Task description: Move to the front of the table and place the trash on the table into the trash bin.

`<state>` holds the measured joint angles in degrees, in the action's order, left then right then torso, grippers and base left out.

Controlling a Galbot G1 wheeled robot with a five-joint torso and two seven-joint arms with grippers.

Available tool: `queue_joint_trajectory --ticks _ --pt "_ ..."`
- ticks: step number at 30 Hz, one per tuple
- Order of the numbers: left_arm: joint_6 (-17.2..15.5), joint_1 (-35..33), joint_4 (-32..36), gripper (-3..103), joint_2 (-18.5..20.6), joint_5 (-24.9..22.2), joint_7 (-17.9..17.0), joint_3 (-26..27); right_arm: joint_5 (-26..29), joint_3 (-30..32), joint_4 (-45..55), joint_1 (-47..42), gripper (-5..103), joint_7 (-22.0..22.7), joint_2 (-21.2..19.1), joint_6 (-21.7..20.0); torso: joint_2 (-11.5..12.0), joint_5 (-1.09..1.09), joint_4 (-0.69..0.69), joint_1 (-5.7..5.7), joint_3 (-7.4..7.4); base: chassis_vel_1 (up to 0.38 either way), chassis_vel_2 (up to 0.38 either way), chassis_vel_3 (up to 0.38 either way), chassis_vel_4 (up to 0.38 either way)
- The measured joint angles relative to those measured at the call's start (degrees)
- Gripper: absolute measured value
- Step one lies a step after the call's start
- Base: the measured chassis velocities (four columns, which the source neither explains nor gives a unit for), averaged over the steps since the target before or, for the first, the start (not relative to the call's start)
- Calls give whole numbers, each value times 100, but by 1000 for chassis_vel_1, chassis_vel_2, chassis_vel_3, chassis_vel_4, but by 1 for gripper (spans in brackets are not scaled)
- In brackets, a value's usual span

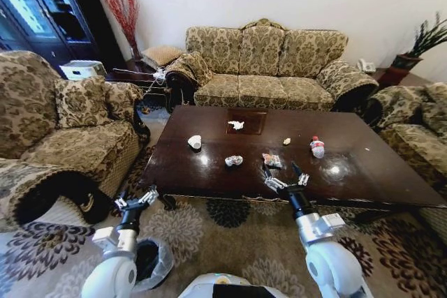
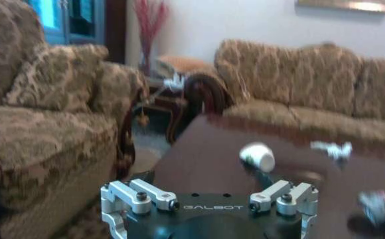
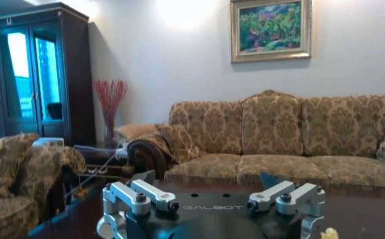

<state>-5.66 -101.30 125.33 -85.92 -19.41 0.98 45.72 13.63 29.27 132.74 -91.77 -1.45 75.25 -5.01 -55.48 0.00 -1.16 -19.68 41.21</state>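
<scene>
brown table (image 1: 363, 165) holds trash; right tool (image 1: 286, 175) open over its near edge.

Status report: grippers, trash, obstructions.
Right gripper open, over table's near edge beside snack wrapper. Left gripper open, off the table's near left corner above carpet. Nothing blocking.

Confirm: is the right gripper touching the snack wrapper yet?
Apart. Head view shows the open right gripper at the table's near edge, bare wood before the snack wrapper.
</scene>
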Motion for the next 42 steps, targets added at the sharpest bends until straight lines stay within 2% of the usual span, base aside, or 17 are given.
queue_joint_trajectory --ticks 9,17,21,25,26,28,30,31,33,34,36,37,39,41,42 --pt "-74 -246 -191 100 564 -102 -5 -74 -382 -120 -14 78 100 -111 203 74 1 0 0 -3 1 108 -119 -130 145" --pt "-57 -206 -656 100 595 80 32 -109 -577 -224 -190 -10 100 -199 233 252 -4 -1 0 8 -4 147 -131 -176 121" --pt "-53 -25 -1138 100 643 140 77 -105 -681 -94 -369 -92 100 -231 72 362 -1 0 0 2 0 14 -10 -27 12" --pt "0 272 -2092 100 826 279 95 -71 -346 88 -524 -96 100 -224 -102 673 2 0 0 -6 2 -39 30 65 -23" --pt "0 272 -2092 100 826 279 95 -71 -346 88 -524 -96 100 -224 -102 673 2 0 0 -6 2 -48 33 65 -22" --pt "91 483 -2867 100 946 441 91 -36 -31 172 -531 -153 100 -266 -169 821 2 -1 0 -4 2 0 0 0 0" --pt "116 516 -2987 100 964 467 91 -35 9 180 -529 -160 100 -274 -176 839 2 0 0 -3 1 0 0 0 0" --pt "221 653 -3435 100 1036 565 91 -37 202 226 -495 -192 100 -331 -198 928 1 -1 0 2 0 0 0 0 0" --pt "346 850 -3960 100 1127 700 99 -58 379 286 -433 -228 100 -446 -201 1050 0 -1 0 3 -1 0 0 0 0" --pt "346 850 -3960 100 1127 700 99 -58 379 286 -433 -228 100 -446 -201 1050 0 -1 0 3 -1 0 0 0 0" --pt "461 1180 -4666 100 1245 776 122 -124 612 357 -360 -272 100 -599 -190 1195 0 -3 -2 2 -1 0 0 0 0" --pt "461 1180 -4666 100 1245 776 122 -124 612 357 -360 -272 100 -599 -190 1195 0 -3 -2 2 -1 0 0 0 0" --pt "552 1594 -5334 100 1360 804 128 -197 684 385 -353 -303 100 -640 -189 1282 1 -1 0 1 0 0 0 0 0" --pt "573 1713 -5512 100 1384 815 128 -215 682 393 -355 -312 100 -647 -188 1297 1 -1 -1 0 0 0 0 0 0" --pt "624 1973 -5924 100 1440 820 128 -266 672 408 -356 -342 100 -654 -181 1316 1 -1 1 0 0 0 0 0 0"
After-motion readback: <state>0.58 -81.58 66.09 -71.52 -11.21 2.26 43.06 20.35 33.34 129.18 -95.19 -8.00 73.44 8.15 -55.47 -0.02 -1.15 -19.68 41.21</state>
